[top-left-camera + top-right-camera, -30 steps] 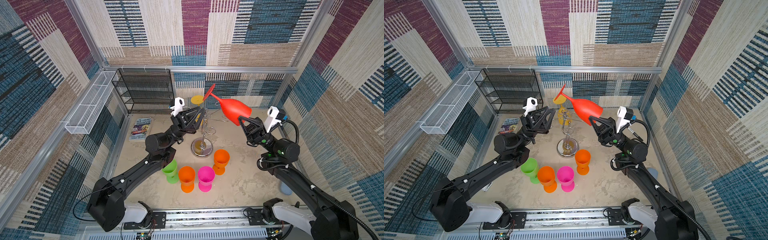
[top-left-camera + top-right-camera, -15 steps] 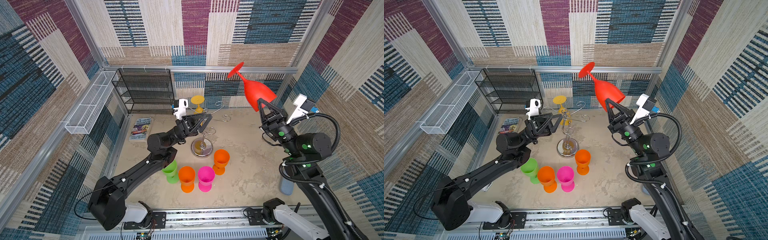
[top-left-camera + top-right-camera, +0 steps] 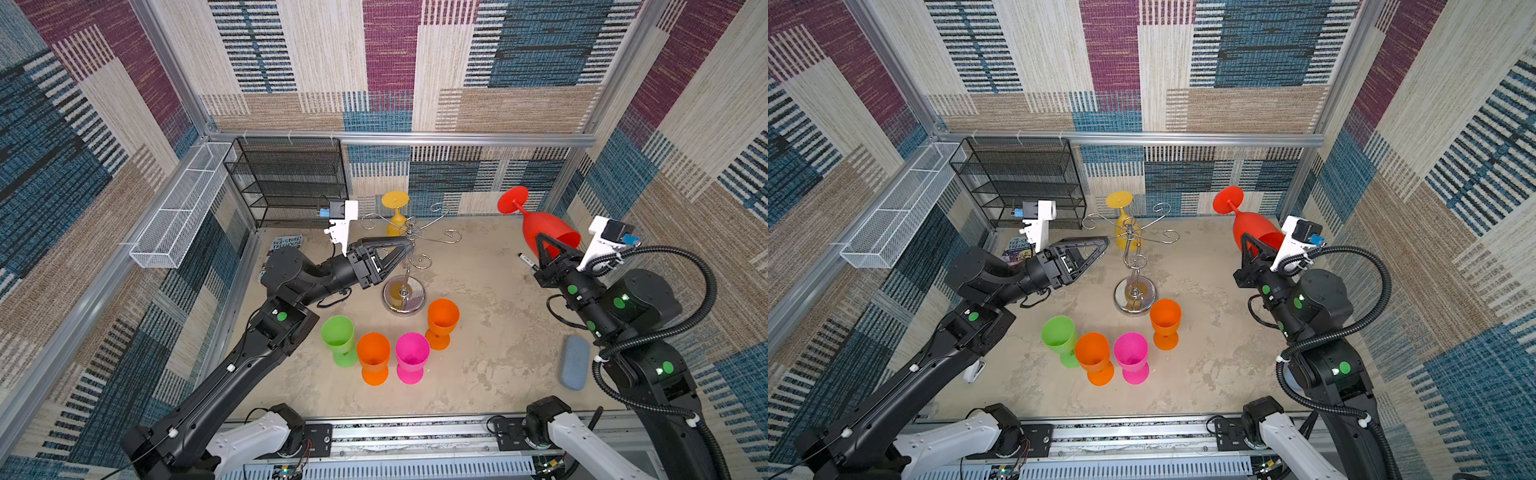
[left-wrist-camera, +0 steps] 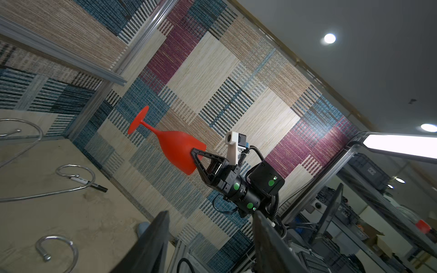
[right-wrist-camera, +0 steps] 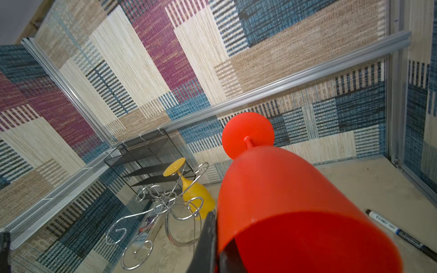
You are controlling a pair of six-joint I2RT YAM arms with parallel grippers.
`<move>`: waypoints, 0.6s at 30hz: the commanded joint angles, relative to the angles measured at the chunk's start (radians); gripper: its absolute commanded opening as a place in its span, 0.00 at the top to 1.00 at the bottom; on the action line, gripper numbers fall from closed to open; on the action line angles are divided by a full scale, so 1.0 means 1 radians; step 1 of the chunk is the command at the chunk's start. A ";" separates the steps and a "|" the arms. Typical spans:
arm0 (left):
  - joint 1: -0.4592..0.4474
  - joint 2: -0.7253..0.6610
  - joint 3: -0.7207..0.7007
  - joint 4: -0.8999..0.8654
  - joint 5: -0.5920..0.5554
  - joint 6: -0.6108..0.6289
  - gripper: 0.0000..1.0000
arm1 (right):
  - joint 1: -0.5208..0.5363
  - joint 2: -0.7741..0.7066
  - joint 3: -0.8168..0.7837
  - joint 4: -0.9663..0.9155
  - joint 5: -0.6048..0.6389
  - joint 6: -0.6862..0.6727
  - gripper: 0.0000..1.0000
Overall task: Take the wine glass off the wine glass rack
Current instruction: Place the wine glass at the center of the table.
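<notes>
The red wine glass (image 3: 544, 230) (image 3: 1252, 226) hangs in the air at the right, foot pointing up and back, well clear of the wine glass rack (image 3: 403, 295) (image 3: 1133, 297). My right gripper (image 3: 540, 239) (image 5: 216, 219) is shut on its rim, one finger outside the bowl and one inside. The chrome rack stands mid-table with a yellow wine glass (image 3: 397, 220) (image 5: 194, 189) hanging upside down from a far arm. My left gripper (image 3: 409, 245) (image 4: 210, 212) is open beside the rack's top, with nothing between its fingers.
Green (image 3: 338, 334), orange (image 3: 373, 357), pink (image 3: 411, 357) and orange (image 3: 442, 320) glasses stand upright in front of the rack. A black mesh shelf (image 3: 291, 183) and white wire basket (image 3: 183, 208) are at the back left. A book (image 3: 286, 243), marker (image 3: 525, 259) and blue eraser (image 3: 575, 368) lie on the table.
My right gripper carried the red glass from beside the rack up and to the right, then lower at the right side. My left gripper's jaws opened wider and it stayed by the rack.
</notes>
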 commanded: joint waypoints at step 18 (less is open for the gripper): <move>0.003 -0.194 -0.027 -0.324 -0.166 0.276 0.41 | 0.001 0.197 -0.068 -0.206 -0.135 -0.036 1.00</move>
